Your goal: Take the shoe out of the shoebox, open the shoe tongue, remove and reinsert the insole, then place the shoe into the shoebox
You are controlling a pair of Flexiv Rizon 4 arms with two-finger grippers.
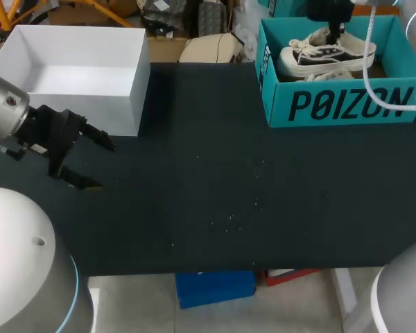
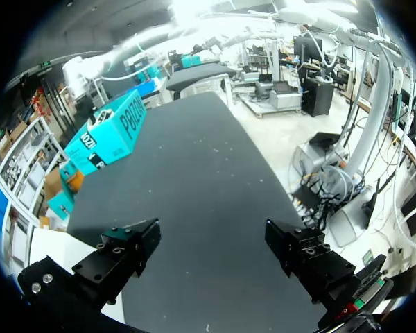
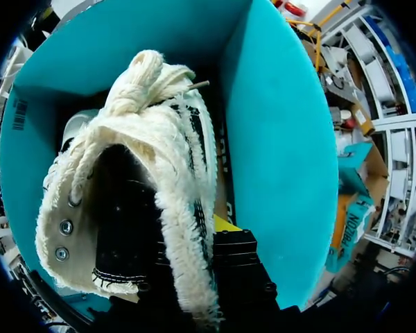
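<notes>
A black shoe (image 1: 327,51) with a frayed cream collar and cream laces lies tilted in the open teal shoebox (image 1: 347,104) at the table's back right, over a second shoe (image 1: 331,75). My right gripper (image 1: 338,31) comes down from above and is shut on the shoe's collar (image 3: 184,208); one yellow-tipped finger (image 3: 225,223) shows outside the collar, and the other is hidden inside the shoe. The box's teal wall (image 3: 277,139) surrounds them. My left gripper (image 1: 100,164) hovers open and empty over the table's left side, far from the shoebox (image 2: 111,132).
An empty white box (image 1: 90,104) stands at the back left, just behind my left gripper (image 2: 211,243). The black tabletop (image 1: 215,180) stretches between the two boxes. A white cable (image 1: 374,94) from my right arm hangs over the shoebox's right end.
</notes>
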